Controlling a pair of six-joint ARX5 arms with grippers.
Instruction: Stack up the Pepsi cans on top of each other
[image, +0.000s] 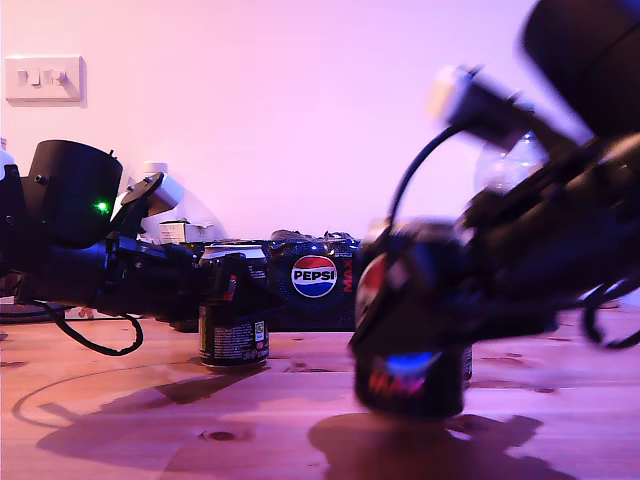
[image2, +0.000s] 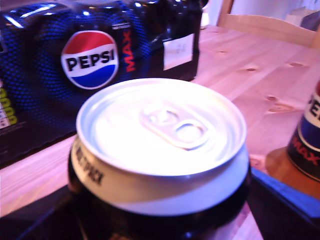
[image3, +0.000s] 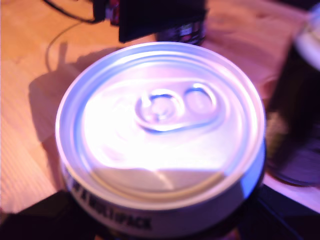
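Item one: my first gripper (image: 236, 292), on the arm reaching in from the exterior view's left. Its jaws are closed to the width of a can and bear on both sides of the first can (image: 233, 335). You can confirm this in the first wrist view, where dark jaw faces meet the can wall on either side below the silver lid (image2: 162, 127). The can is upright between the jaws, and its base rests on the table (image: 120, 420). Beyond the jaws, past the can, lies the Pepsi Max pack (image: 315, 280) (logo facing the exterior camera). Off to one side of the jaws, apart from them, a further can (image2: 307, 140) shows only partly at the frame edge. You cannot tell from that sliver alone which can it is.

Item two: my second gripper (image: 410, 330), on the arm coming in from the exterior view's right. It is heavily blurred in the exterior view. The second wrist view shows the second can (image: 410, 385) filling the gap between the jaws, lid (image3: 160, 120) up, with dark jaw faces tight at both sides. Record this as gripped. Its base is at or just above the table (the blur prevents a firmer finding). Ahead of these jaws, my first gripper and its can are in sight, near but not touching. The two cans are side by side, well apart, neither on top of the other.

Item three: a clear bottle (image: 510, 160) shows behind the second arm.
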